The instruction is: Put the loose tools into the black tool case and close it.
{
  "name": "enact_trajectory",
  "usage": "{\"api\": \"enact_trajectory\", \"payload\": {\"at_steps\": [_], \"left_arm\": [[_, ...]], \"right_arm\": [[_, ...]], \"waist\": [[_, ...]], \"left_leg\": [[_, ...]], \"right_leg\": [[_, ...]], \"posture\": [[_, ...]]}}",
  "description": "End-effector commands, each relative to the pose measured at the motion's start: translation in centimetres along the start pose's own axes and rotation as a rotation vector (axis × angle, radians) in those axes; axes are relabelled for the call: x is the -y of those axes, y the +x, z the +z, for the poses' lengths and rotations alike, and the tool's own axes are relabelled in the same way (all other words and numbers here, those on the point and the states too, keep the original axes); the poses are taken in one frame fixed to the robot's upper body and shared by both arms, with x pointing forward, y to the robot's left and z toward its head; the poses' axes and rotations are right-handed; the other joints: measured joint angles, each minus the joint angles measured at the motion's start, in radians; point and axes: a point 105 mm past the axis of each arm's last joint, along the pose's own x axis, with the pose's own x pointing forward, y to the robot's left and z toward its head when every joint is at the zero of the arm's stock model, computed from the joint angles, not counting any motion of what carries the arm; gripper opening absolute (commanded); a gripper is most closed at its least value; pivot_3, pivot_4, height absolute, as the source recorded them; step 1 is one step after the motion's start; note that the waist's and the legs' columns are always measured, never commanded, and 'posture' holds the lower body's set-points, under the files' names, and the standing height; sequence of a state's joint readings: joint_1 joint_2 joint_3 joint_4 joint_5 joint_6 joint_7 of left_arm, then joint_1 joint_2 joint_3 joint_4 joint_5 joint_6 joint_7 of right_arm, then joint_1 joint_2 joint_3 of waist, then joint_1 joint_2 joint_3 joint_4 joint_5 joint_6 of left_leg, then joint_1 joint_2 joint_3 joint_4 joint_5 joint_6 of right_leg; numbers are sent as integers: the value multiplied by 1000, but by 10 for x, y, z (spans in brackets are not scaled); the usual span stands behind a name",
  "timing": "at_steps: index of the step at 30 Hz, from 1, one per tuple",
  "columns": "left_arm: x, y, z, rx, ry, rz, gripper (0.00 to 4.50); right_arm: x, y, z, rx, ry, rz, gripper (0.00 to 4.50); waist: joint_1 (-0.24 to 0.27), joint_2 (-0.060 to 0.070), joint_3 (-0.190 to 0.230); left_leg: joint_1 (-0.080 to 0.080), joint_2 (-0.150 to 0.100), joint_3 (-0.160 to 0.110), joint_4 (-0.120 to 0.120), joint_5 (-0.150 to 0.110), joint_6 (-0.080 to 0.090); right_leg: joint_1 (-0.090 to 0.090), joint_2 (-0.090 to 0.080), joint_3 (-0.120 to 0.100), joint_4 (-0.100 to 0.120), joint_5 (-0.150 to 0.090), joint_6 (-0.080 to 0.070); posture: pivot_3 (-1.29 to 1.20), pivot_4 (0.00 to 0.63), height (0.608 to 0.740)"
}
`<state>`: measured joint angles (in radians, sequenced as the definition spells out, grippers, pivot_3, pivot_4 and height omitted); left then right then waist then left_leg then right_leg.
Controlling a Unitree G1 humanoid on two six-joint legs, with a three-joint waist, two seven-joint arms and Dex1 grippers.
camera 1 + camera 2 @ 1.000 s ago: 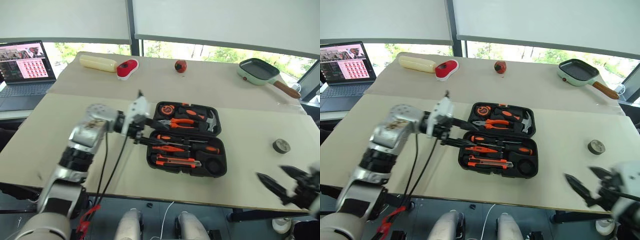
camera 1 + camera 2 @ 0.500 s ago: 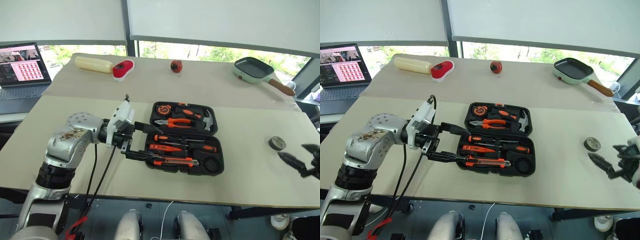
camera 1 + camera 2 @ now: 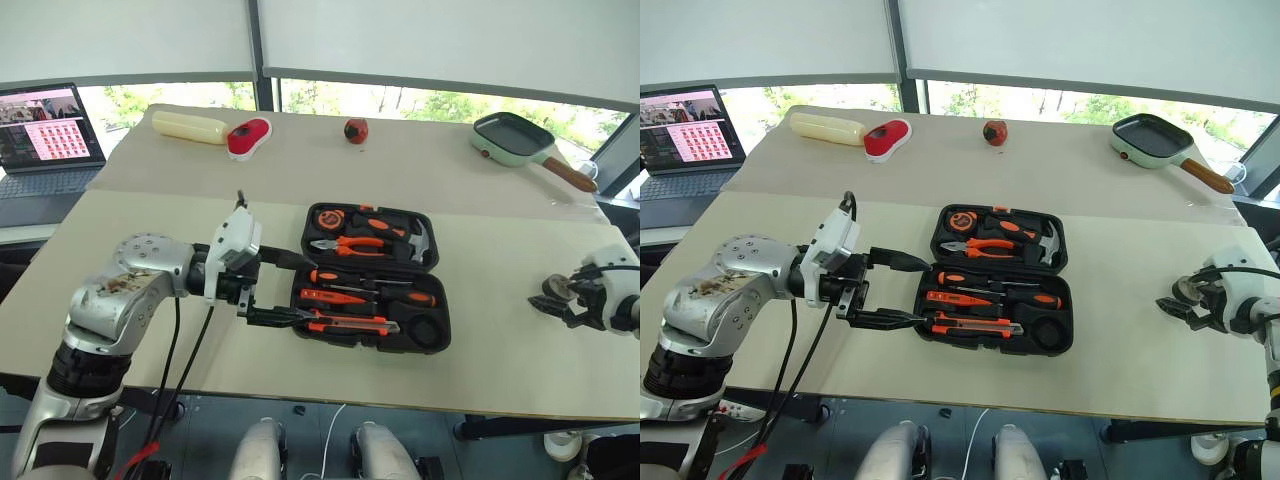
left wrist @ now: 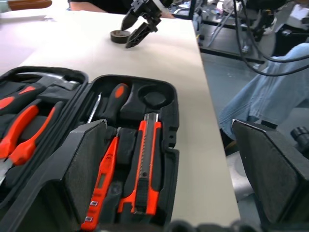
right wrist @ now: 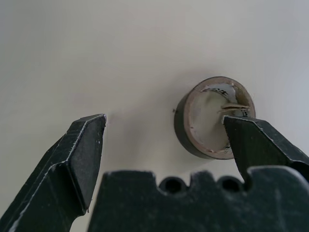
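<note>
Head views first: the black tool case [image 3: 372, 275] lies open in the middle of the table [image 3: 130, 180], and I count pliers, hammer, tape measure, two screwdrivers, the orange tester and the utility knife [image 3: 352, 324] already seated in their slots. One round recess at the near right corner looks empty (my guess is it belongs to the tape). The tape roll [image 3: 556, 287] lies on the table well off to the right of the case, so I judge one pickup and the lid closing remain. My left gripper [image 3: 270, 290] hangs at the case's left edge with its jaws spread wide and nothing in them; a second ago it reached in over the tools, and it has since drawn back. My right gripper [image 3: 556, 303] has travelled from the near table edge up to the roll.

Left wrist view: the case [image 4: 159, 159] fills the foreground, and beyond it the right gripper [image 4: 138, 23] stands at the roll [image 4: 119, 36].

Right wrist view: fingers [image 5: 79, 154] parted wide, one tip at the roll's [image 5: 207, 123] rim, not clamped.
</note>
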<state>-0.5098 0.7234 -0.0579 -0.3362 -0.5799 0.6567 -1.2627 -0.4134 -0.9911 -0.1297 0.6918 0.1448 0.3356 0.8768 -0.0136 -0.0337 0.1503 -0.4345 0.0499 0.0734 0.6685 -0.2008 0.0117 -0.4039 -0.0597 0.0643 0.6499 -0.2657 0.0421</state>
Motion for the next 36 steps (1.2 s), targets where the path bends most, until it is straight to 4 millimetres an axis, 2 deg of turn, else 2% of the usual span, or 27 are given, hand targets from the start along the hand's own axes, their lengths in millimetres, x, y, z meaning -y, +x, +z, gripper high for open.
{"api": "enact_trajectory", "payload": {"at_steps": [1,3,4,5,8,9,10,13,15,18,19,21,23,24,27,30,36], "left_arm": [[0,-6,9,5,51,24,4500],[-2,-7,9,1,54,31,4500],[-2,-8,9,0,57,34,4500],[-3,-8,10,-3,62,36,4500],[-3,-9,12,-6,70,37,4500],[-3,-9,12,-7,70,36,4500],[-3,-9,12,-8,70,35,4500],[-1,-8,10,-16,68,30,4500],[0,-8,7,-25,62,26,4500],[1,-8,3,-35,54,18,4500],[3,-7,0,-46,52,4,4500],[8,-5,-6,-65,51,-27,4500],[9,-3,-9,-75,54,-42,4500],[9,-2,-10,-80,58,-47,4500],[7,0,-13,-87,67,-50,4500],[5,1,-13,-86,72,-52,4500],[3,2,-13,-88,83,-63,4500]], "right_arm": [[5,4,4,19,-11,-14,3983],[5,7,4,21,-5,-16,3423],[5,9,3,22,-2,-16,2910],[5,11,2,22,3,-14,2722],[5,13,1,28,9,-12,1709],[5,13,2,30,4,-8,1488],[5,11,2,37,-6,-2,930],[3,3,12,86,-35,43,90],[-19,-8,38,188,-99,176,16],[-53,-23,61,253,-161,327,16],[-82,-33,77,282,-218,441,16],[-148,-56,88,277,-358,685,16],[-181,-70,88,267,-435,794,16],[-192,-73,89,269,-459,816,16],[-215,-74,87,258,-523,832,16],[-226,-71,81,236,-546,830,16],[-222,-57,61,145,-577,769,16]], "waist": [[-1,0,0],[-2,0,0],[-2,0,0],[-2,0,0],[-3,0,0],[-2,0,0],[-2,0,0],[-1,0,0],[0,0,0],[-3,1,0],[-4,2,1],[-5,6,2],[-5,7,2],[-3,6,2],[6,3,4],[17,2,4],[19,2,4]], "left_leg": [[0,0,0,0,0,0],[0,0,0,0,0,0],[0,0,1,0,0,0],[0,0,1,0,0,0],[1,0,1,0,0,0],[1,0,1,0,0,0],[1,0,1,0,0,0],[1,0,1,0,0,0],[1,0,1,0,0,0],[1,0,1,-2,0,0],[1,0,1,-2,0,0],[2,1,0,-2,0,0],[3,1,-1,-4,0,0],[4,2,-3,-5,0,0],[4,1,-2,-5,0,-1],[3,-1,1,-4,0,-1],[2,0,2,-4,0,0]], "right_leg": [[0,0,0,0,0,0],[0,0,0,0,0,0],[0,0,0,0,0,0],[0,0,0,0,0,0],[1,0,0,0,0,0],[1,0,0,0,0,0],[1,0,0,0,0,0],[1,0,0,-1,0,0],[1,0,0,-1,0,0],[0,0,0,-1,0,0],[0,0,1,-1,0,1],[0,0,1,0,0,1],[0,1,2,0,0,0],[0,1,2,0,0,0],[1,1,1,-1,0,0],[1,-1,1,-3,0,1],[0,0,2,-2,0,0]], "posture": [[0,150,740],[0,150,740],[0,150,740],[0,150,740],[0,150,740],[0,150,740],[0,150,740],[0,150,740],[0,150,740],[0,150,740],[0,150,740],[0,150,740],[0,150,740],[0,150,740],[0,150,740],[0,150,740],[0,150,740]]}}
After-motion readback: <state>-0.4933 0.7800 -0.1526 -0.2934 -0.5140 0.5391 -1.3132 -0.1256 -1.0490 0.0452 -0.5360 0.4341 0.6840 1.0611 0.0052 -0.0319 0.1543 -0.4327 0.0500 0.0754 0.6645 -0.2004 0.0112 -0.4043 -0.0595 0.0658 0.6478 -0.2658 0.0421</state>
